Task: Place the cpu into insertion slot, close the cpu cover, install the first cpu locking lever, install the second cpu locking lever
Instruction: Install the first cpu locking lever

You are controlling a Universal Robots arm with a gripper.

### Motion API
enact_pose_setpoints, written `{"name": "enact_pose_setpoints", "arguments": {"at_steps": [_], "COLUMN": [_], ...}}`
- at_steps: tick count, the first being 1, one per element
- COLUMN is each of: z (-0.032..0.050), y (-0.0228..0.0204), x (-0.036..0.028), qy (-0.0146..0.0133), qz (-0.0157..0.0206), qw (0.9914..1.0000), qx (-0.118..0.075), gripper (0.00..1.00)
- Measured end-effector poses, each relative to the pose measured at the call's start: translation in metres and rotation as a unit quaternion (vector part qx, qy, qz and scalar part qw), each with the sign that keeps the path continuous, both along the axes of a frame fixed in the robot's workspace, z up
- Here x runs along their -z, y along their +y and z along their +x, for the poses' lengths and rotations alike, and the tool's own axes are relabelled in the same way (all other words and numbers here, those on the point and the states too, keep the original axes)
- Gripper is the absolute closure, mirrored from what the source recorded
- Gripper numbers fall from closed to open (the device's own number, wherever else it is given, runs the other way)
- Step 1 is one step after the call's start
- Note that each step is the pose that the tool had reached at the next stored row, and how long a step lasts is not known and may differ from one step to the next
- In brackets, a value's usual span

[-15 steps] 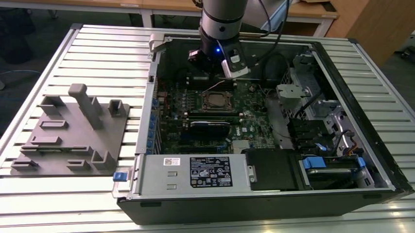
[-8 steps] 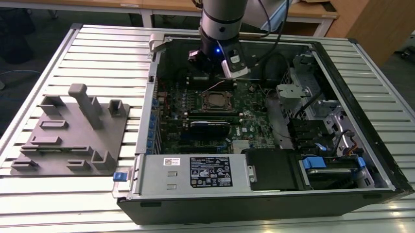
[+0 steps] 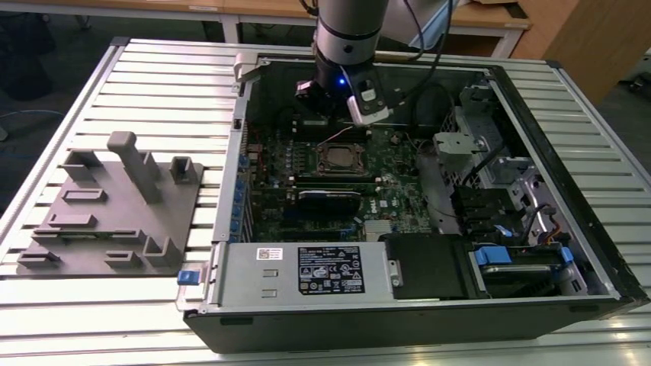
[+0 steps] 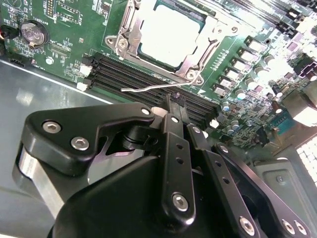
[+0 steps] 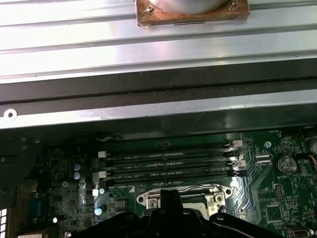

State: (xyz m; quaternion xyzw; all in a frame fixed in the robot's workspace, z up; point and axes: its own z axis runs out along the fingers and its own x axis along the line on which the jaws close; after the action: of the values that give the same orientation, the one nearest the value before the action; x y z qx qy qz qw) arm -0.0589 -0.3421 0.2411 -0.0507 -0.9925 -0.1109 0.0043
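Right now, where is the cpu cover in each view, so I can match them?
Exterior view: cpu cover at the green board's middle.
Second wrist view: cpu cover beyond the memory slots from the pincer.
First wrist view: cpu cover between memory slots and pincer, partly hidden.
Shared landmark: the memory slots.

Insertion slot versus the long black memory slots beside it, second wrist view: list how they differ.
Shape: the insertion slot is square; the memory slots are long, narrow, parallel strips. Colour: the insertion slot has a silver metal rim; the memory slots are black. State: the insertion slot holds the pale cpu; the memory slots look empty. Shared: both sit side by side on the green circuit board.
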Motion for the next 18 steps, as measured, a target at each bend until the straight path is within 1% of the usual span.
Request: {"name": "enact_pose_setpoints", "arguments": {"at_steps": [3, 5, 15, 16, 18], "z": [0.0001, 0.0002, 0.0020, 0.0020, 0.0019], "y": [0.0036, 0.0050, 0.0060, 0.0060, 0.0059], "x": [0.0006, 0.0013, 0.0107, 0.0114, 0.0124], "qy": [0.0000, 0.0000, 0.0000, -0.0002, -0.0016], "qz": [0.0000, 0.0000, 0.0001, 0.0004, 0.0028], "qw": [1.00000, 1.00000, 1.00000, 1.00000, 0.99999], "qx": [0.000, 0.000, 0.000, 0.000, 0.000], "gripper": [0.90, 0.90, 0.90, 0.90, 0.90]}}
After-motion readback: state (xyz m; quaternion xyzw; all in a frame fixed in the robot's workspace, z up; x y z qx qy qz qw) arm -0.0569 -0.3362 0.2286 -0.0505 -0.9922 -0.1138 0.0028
